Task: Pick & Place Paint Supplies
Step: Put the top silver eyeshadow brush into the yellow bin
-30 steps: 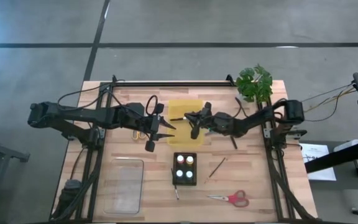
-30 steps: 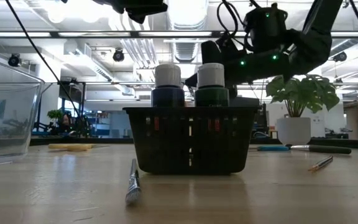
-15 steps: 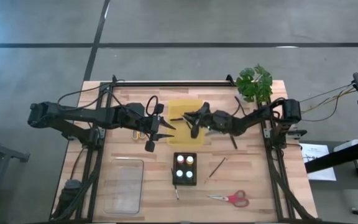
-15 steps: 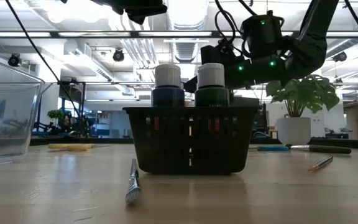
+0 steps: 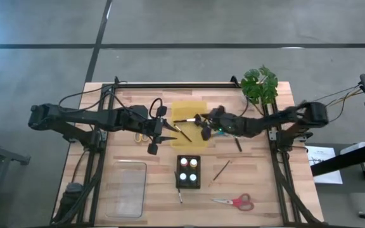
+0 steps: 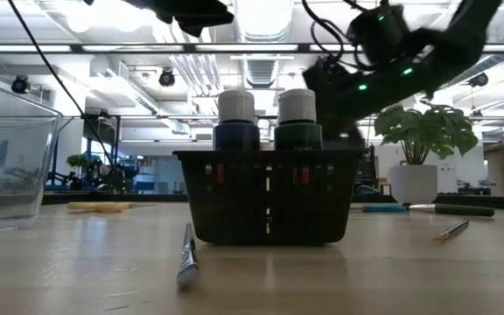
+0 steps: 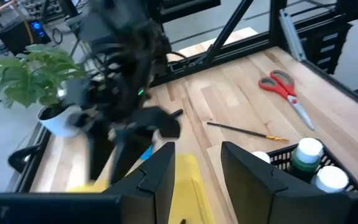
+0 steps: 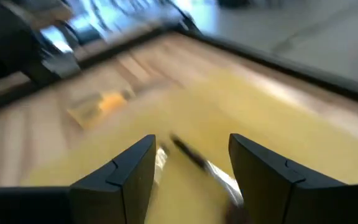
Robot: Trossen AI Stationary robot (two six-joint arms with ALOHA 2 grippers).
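A yellow tray [image 5: 189,107] lies at the table's middle, toward the far side. A thin dark-handled paintbrush [image 5: 183,132] lies flat on it; the right wrist view shows it [image 8: 201,163] just ahead of my fingers. My right gripper [image 5: 203,128] hovers open over the tray's right part, touching nothing. Beside the tray's left edge, my left gripper [image 5: 165,130] stands open and holds nothing. Nearer the front, a black basket [image 5: 189,171] holds several paint bottles [image 6: 236,118]. Two more thin brushes lie on the table, one [image 5: 221,170] right of the basket and one [image 5: 180,196] in front of it.
A clear plastic bin [image 5: 127,189] stands at the front left, and red-handled scissors [image 5: 233,202] lie at the front right. A potted plant [image 5: 259,84] stands at the far right corner. A dark brush [image 5: 237,143] lies right of the tray. Black frame rails run along both sides.
My right gripper has let go of the thin paintbrush, tipped up and drawn back toward the table's right edge. The brush now lies flat on the yellow tray, apart from the fingers. My left arm has kept still.
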